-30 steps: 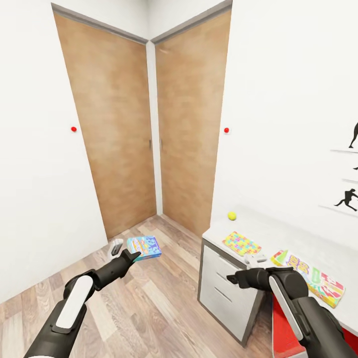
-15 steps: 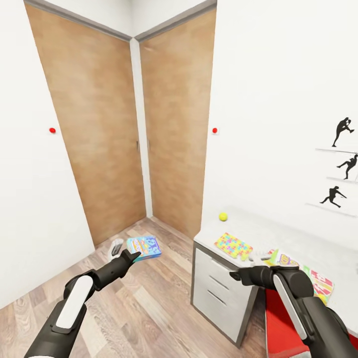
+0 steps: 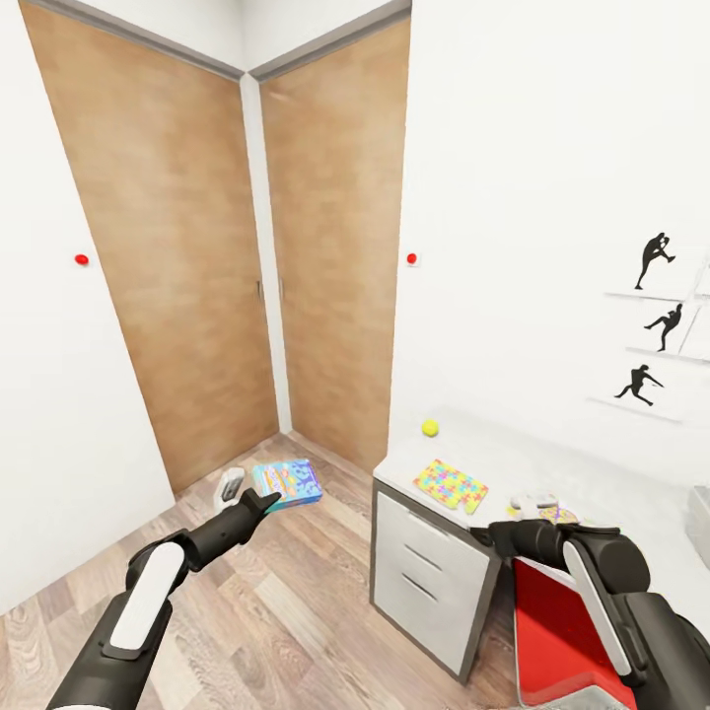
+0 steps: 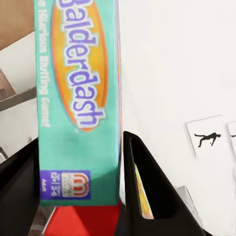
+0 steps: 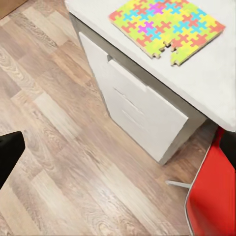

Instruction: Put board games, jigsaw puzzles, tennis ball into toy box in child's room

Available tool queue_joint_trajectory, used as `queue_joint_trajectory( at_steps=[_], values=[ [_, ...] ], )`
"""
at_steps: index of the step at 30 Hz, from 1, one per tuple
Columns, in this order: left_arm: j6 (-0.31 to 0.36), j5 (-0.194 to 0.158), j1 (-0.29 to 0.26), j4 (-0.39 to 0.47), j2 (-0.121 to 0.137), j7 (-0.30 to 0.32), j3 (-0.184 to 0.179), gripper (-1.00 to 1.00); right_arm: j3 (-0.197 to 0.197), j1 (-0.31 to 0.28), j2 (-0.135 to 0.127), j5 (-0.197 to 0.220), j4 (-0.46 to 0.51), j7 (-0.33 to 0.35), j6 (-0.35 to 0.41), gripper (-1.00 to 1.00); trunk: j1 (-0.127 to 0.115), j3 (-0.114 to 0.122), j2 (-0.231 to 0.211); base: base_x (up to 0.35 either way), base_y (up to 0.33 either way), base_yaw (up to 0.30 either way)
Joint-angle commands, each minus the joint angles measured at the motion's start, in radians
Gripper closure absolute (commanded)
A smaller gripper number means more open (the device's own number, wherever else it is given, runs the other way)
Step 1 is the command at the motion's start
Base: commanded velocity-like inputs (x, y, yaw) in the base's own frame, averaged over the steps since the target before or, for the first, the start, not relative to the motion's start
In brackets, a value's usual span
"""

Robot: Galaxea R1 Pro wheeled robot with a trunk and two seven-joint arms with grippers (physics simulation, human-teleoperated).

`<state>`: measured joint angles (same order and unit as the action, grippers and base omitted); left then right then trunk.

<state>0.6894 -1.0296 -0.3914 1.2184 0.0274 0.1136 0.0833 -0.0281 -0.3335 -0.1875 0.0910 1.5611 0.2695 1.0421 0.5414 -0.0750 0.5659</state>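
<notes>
Behind right claw (image 3: 523, 505), half-hidden board game (image 3: 558, 514)

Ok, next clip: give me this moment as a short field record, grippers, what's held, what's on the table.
left gripper: shut on the Balderdash board game, carried over the floor
right gripper: empty, jaws apart, beside the table edge
on table: tennis ball, jigsaw puzzle lying flat
under table: red chair
toy box: cannot tell

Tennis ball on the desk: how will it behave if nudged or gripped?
The tennis ball is round and sits free on the flat table, so a nudge would probably roll it, maybe off an edge. It is likely light, with fuzz that gives some grip.
</notes>
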Motion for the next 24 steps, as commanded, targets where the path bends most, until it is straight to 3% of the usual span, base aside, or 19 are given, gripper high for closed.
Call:
queue_joint_trajectory(
  at_steps=[1,5,6,7,9,14,17,20,24],
  values=[
    [0.009,0.0,-0.001,0.017,-0.002,0.01,0.002,1.0,-0.017,0.001,-0.003,0.009,0.011,-0.004,0.005,-1.0,0.0,-0.002,0.002,0.002,0.001,-0.214],
    [0.018,0.0,-0.009,0.077,-0.007,0.022,-0.029,1.0,-0.096,0.004,-0.011,0.01,0.035,0.007,0.005,-1.0,0.0,-0.002,0.002,0.001,0.0,-0.242],
    [0.018,0.0,-0.009,0.077,-0.007,0.022,-0.029,1.0,-0.096,0.004,-0.011,0.01,0.035,0.007,0.005,-1.0,0.0,-0.002,0.002,0.001,0.0,-0.254],
    [0.024,-0.002,-0.023,0.094,-0.009,0.018,-0.06,1.0,-0.145,0.002,-0.014,0.01,0.041,0.025,0.005,-1.0,0.0,-0.002,0.002,0.0,0.0,-0.265],
    [0.028,-0.004,-0.047,0.104,-0.011,0.005,-0.093,1.0,-0.191,0.0,-0.018,0.01,0.044,0.052,0.005,-1.0,0.0,-0.002,0.002,0.0,0.0,-0.271],
    [0.033,-0.007,-0.091,0.115,-0.014,-0.028,-0.144,1.0,-0.249,-0.004,-0.044,0.009,0.048,0.103,0.005,-1.0,0.0,-0.002,0.002,0.0,0.0,-0.277],
    [0.034,-0.008,-0.104,0.118,-0.019,-0.039,-0.16,1.0,-0.264,-0.005,-0.062,0.009,0.049,0.117,0.005,-1.0,0.0,-0.002,0.002,0.0,0.0,-0.282],
    [0.068,-0.009,-0.129,0.121,-0.038,-0.048,-0.175,1.0,-0.288,-0.009,-0.088,0.009,0.05,0.13,0.005,-1.0,0.0,-0.002,0.002,0.0,0.0,-0.283],
    [0.095,-0.007,-0.148,0.125,-0.058,-0.054,-0.183,1.0,-0.32,-0.011,-0.101,0.01,0.051,0.136,0.005,-1.0,0.0,-0.002,0.002,0.0,0.0,-0.232]
  ],
)
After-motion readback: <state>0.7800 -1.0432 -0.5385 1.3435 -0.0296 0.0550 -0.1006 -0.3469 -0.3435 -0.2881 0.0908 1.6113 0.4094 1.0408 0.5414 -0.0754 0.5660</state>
